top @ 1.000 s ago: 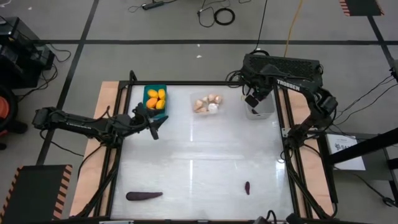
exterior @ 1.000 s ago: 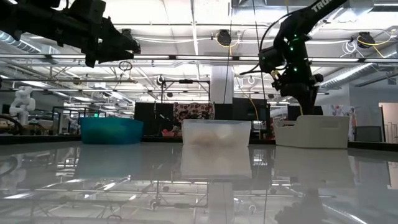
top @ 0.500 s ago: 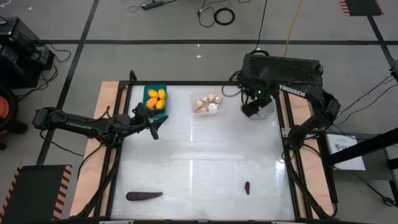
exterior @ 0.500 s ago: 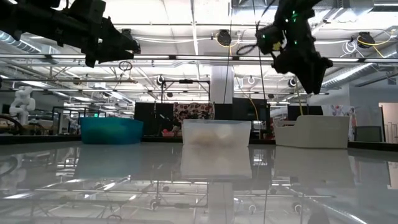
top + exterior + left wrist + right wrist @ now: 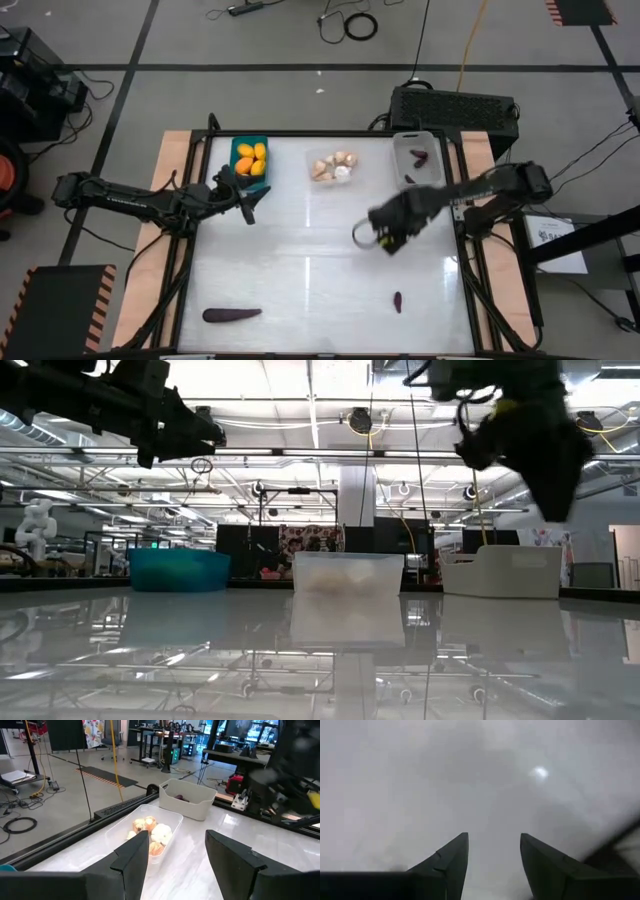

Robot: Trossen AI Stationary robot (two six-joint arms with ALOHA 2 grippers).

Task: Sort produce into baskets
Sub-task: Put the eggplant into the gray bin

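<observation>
My right gripper (image 5: 372, 237) is open and empty above the table's middle right; in its wrist view (image 5: 492, 862) only bare table shows between the fingers. My left gripper (image 5: 252, 203) is open and empty, held above the table beside the teal bin (image 5: 250, 157) of yellow-orange ovals. The clear tray (image 5: 334, 166) holds cream bulbs. The white-grey bin (image 5: 418, 158) holds small purple pieces (image 5: 417, 154). A long purple eggplant (image 5: 231, 314) lies near the front left. A small purple piece (image 5: 397, 301) lies at the front right.
A black box (image 5: 455, 105) stands behind the table's far right corner. The three bins line the far edge; they also show in the low view, teal (image 5: 179, 570), clear (image 5: 347, 572), white-grey (image 5: 501, 571). Black rails frame the table (image 5: 300, 260).
My right gripper has moved from over the white-grey bin at the far right toward the table's near edge and leftward, out over the table's middle right. The left arm has kept still.
</observation>
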